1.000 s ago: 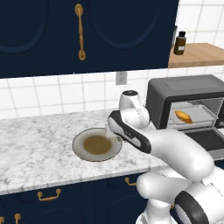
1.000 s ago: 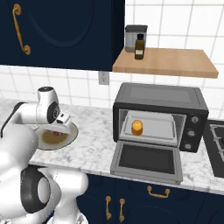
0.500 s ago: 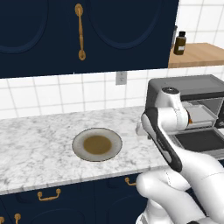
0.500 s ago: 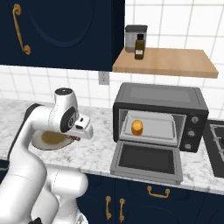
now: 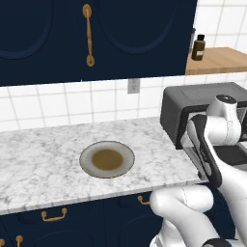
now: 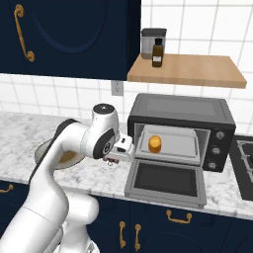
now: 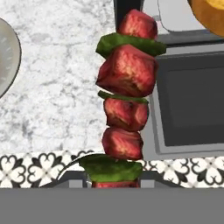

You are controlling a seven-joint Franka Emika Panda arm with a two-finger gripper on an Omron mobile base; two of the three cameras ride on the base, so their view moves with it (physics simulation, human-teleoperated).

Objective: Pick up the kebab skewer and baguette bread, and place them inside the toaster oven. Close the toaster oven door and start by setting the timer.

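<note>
The kebab skewer [image 7: 125, 96], red chunks with green pieces between, lies level in my gripper [image 7: 113, 178], which is shut on one end. In the right base view my gripper [image 6: 120, 150] hovers over the counter just left of the toaster oven [image 6: 180, 111], with the skewer [image 6: 112, 160] showing as a small red bit below it. The toaster oven door [image 6: 165, 183] lies open and flat. The orange-yellow baguette bread [image 6: 155, 144] sits inside on the rack; its edge [image 7: 212, 13] shows in the hand view. My arm hides part of the oven [image 5: 193, 101] in the left base view.
A grey plate [image 5: 107, 159] with a brown centre sits bare on the marble counter [image 5: 43, 159], left of my arm. A wooden shelf [image 6: 188, 71] above the oven carries a brown bottle [image 6: 157, 53] and a canister. A stove edge [image 6: 244, 158] lies right of the oven.
My arm has swung right from the plate toward the oven's open front, carrying the skewer. The plate is left bare. The baguette and door have not moved.
</note>
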